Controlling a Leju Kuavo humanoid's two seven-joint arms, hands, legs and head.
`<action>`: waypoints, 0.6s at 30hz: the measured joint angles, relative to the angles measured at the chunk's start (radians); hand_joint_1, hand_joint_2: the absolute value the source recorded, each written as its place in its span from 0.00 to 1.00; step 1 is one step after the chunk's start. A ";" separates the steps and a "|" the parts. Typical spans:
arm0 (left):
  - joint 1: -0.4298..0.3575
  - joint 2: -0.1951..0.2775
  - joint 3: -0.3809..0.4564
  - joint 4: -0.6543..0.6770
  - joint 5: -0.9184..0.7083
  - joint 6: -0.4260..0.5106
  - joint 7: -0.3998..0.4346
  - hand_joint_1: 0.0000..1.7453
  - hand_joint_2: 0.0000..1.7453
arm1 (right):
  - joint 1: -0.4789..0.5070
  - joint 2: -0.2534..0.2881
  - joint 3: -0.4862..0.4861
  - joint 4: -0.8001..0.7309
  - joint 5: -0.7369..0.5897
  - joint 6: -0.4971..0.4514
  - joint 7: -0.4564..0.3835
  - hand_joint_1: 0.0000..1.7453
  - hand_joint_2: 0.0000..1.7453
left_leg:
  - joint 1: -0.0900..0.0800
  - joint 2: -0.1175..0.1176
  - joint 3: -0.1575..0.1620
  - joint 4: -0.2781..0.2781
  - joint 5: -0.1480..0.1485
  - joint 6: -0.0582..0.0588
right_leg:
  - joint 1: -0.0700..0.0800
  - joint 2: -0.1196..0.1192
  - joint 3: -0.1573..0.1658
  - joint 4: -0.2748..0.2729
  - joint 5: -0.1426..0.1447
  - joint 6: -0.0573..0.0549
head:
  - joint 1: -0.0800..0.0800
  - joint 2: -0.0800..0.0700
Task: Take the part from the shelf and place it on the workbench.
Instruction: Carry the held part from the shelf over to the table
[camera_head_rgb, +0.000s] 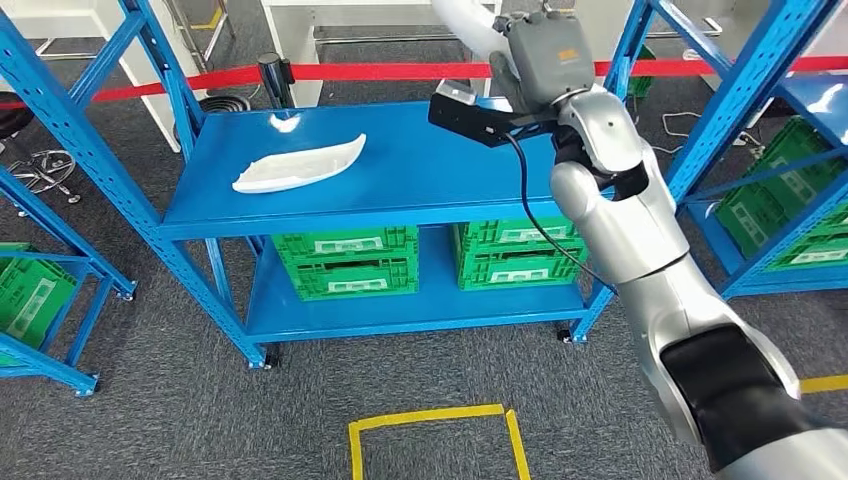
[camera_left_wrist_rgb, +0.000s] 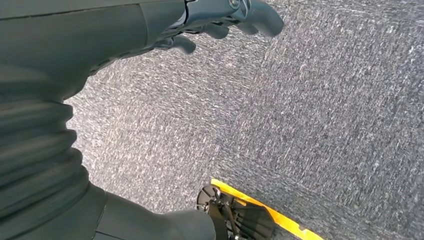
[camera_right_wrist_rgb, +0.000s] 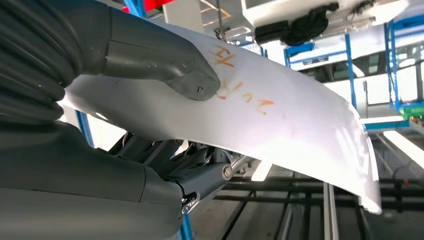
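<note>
1. With the right hand (camera_right_wrist_rgb: 125, 100) clamped on a curved white panel (camera_right_wrist_rgb: 280, 125), I judge the pick step done: thumb pressed on the face that carries orange handwriting, darker fingers wrapped under the opposite side. The grip sits at one end, so most of the panel sticks out unsupported.

2. From the head view, the right hand (camera_head_rgb: 545, 60) is raised high, above the back right part of the blue shelf (camera_head_rgb: 420, 185); the panel (camera_head_rgb: 470, 25) runs up and out of the picture's top edge. Forearm and elbow are bent steeply upward, wrist camera bracket facing the shelf.

3. My left hand (camera_left_wrist_rgb: 220, 22) hangs at the side over grey carpet, fingers loosely curled, nothing in them. A strip of yellow floor tape (camera_left_wrist_rgb: 265, 212) lies below it.

4. On the shelf's top deck a second white moulded part (camera_head_rgb: 300, 165) lies flat toward the left, well apart from the raised hand. A small white glare of light shows behind it. Green crates (camera_head_rgb: 345, 262) sit on the lower deck.

5. Next move, as I read it: carry the panel clear of the shelf uprights and turn toward the workbench, which I cannot identify with certainty from here. Risk: the long free end swinging into the blue frame (camera_head_rgb: 640, 40) on the right.
</note>
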 joint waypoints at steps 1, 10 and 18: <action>0.000 0.001 0.000 0.000 0.000 0.000 -0.002 0.00 1.00 | -0.001 0.000 0.000 0.000 -0.001 0.000 0.001 1.00 1.00 | 0.001 -0.002 -0.005 0.002 -0.002 -0.006 | -0.002 -0.001 -0.006 -0.003 0.008 -0.008 | 0.000 0.000; -0.001 0.003 0.000 0.000 0.000 0.000 -0.004 0.00 1.00 | -0.002 0.000 -0.016 0.001 -0.013 -0.001 0.008 1.00 1.00 | 0.002 -0.005 0.019 0.220 -0.142 -0.014 | 0.000 -0.003 -0.127 -0.006 0.117 -0.027 | -0.003 0.000; -0.004 0.008 0.000 -0.002 -0.003 -0.006 -0.010 0.00 1.00 | 0.000 -0.016 -0.032 0.004 -0.033 0.001 -0.015 1.00 1.00 | -0.009 -0.001 0.148 -0.032 -0.122 0.038 | -0.007 -0.006 -0.161 0.002 0.129 0.021 | -0.006 0.000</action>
